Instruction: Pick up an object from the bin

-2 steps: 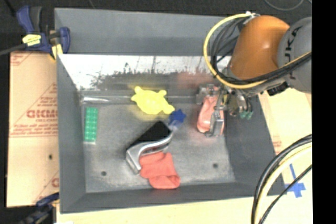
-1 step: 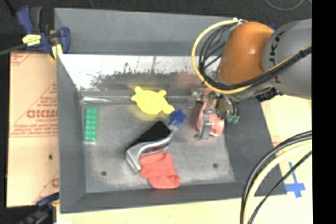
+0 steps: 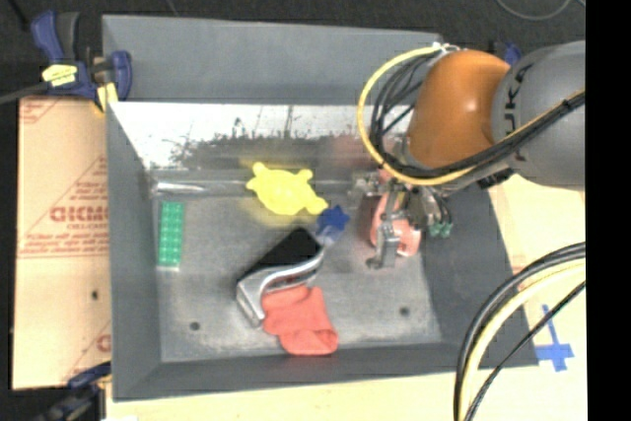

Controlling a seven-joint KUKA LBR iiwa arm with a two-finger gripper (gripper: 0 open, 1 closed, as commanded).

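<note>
Nearest to me, by the near wall of the bin (image 3: 128, 311), lies a crumpled red cloth (image 3: 301, 325). Touching its far side is a black-and-silver hand tool (image 3: 281, 266), whose long axis runs from near-left to far-right. At its far-right end sits a small blue piece (image 3: 332, 224), and just beyond that a flat yellow thing (image 3: 281, 190). A green studded strip (image 3: 172, 235) lies well apart on the left, its length running near to far.

My arm (image 3: 552, 113) comes in from the right under its orange cover (image 3: 454, 108). The jaws hang over the right part of the bin floor, just right of the blue piece. A pinkish-red piece (image 3: 379, 222) shows at them, its long axis running roughly far to near. I cannot tell whether it is gripped or belongs to the robot, nor how far apart the jaws stand.

On the arm's grey housing I can read the letters "KU".
</note>
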